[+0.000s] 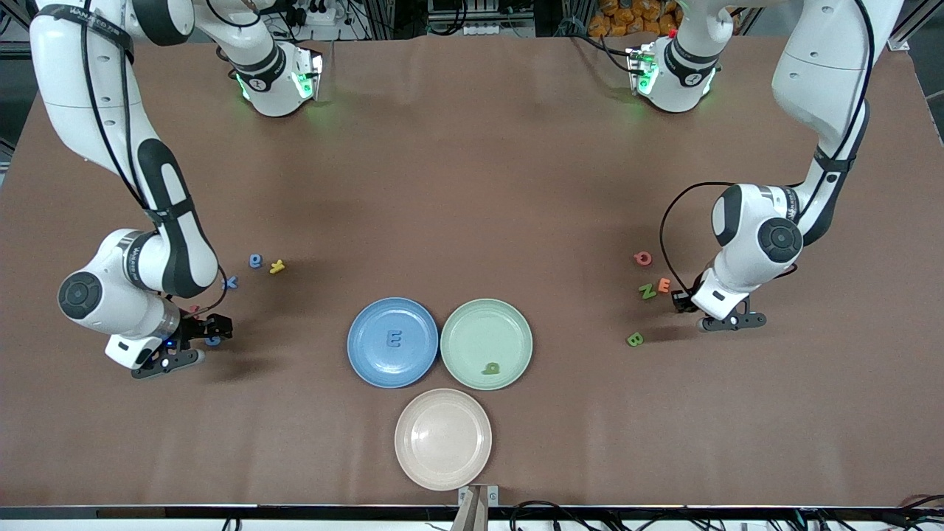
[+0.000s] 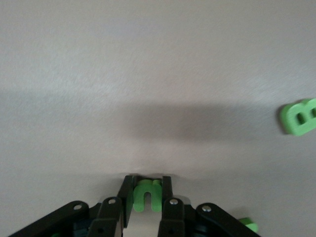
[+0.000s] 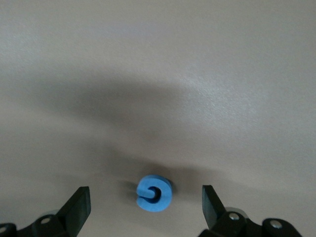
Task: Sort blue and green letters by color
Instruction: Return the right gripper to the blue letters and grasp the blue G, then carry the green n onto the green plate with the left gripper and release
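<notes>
My left gripper (image 2: 146, 183) is shut on a green letter u (image 2: 145, 195), low over the table beside the green N (image 1: 647, 290) at the left arm's end (image 1: 682, 301). The green B (image 2: 298, 117) lies nearer the front camera (image 1: 634, 339). My right gripper (image 3: 145, 191) stands open with a blue G (image 3: 154, 193) on the table between its fingers (image 1: 214, 341). A blue a (image 1: 255, 260) and a blue x (image 1: 231, 282) lie close by. The blue plate (image 1: 365, 354) holds a blue E (image 1: 394, 338). The green plate (image 1: 472, 324) holds a green p (image 1: 490, 366).
A beige plate (image 1: 442, 439) sits bare, nearest the front camera. A yellow letter (image 1: 276, 266) lies beside the blue a. A pink letter (image 1: 643, 257) and an orange E (image 1: 664, 285) lie by the green N. A dark red letter (image 1: 193, 310) peeks out beside the right arm.
</notes>
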`<state>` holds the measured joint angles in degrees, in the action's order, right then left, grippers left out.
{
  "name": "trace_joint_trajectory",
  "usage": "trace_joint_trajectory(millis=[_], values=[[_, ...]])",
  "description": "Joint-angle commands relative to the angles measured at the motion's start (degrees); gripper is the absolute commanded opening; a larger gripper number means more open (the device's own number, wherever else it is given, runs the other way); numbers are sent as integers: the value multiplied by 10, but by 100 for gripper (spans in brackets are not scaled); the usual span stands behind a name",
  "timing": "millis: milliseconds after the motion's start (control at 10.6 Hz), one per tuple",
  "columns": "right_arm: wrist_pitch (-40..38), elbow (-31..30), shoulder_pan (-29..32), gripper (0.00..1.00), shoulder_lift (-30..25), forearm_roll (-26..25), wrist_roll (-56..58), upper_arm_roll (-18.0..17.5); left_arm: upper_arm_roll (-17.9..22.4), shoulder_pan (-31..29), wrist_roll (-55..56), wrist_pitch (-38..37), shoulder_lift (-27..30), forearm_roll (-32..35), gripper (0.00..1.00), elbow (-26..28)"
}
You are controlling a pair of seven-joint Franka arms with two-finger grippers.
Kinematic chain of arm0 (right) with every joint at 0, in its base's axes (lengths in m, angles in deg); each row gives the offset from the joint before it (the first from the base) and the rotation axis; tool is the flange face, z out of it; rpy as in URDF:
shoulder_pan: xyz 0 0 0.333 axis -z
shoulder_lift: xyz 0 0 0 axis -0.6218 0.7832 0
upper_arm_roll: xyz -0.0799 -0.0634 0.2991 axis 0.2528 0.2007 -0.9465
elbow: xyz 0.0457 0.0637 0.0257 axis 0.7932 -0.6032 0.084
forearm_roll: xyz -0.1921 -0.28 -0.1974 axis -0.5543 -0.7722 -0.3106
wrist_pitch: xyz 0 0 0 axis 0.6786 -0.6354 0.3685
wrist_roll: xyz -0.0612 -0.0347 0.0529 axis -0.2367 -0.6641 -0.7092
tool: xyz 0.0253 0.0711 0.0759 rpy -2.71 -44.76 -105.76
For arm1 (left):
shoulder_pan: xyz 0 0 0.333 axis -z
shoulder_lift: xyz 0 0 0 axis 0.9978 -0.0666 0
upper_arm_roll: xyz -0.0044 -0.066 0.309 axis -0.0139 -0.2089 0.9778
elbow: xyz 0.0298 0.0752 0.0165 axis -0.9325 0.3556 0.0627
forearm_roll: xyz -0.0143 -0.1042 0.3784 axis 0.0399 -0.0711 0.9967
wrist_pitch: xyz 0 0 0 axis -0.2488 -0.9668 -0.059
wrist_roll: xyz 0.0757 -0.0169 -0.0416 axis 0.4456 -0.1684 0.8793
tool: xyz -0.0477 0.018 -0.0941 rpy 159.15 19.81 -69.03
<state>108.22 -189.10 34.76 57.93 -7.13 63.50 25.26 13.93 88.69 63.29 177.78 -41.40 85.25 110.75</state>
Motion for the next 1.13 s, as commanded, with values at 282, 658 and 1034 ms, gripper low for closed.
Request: trace_joint_trajectory(millis=[282,658,1034], values=[[8,-30,21,100,-14,20,28,-13,-36,3,79,-1,10,-28,0,-43],[24,-44,22,67,-13,20,28,-13,-58,11,152,-1,3,-29,0,-76],[24,-45,21,8,-13,20,27,-13,-76,35,253,-1,-20,-29,0,-130]])
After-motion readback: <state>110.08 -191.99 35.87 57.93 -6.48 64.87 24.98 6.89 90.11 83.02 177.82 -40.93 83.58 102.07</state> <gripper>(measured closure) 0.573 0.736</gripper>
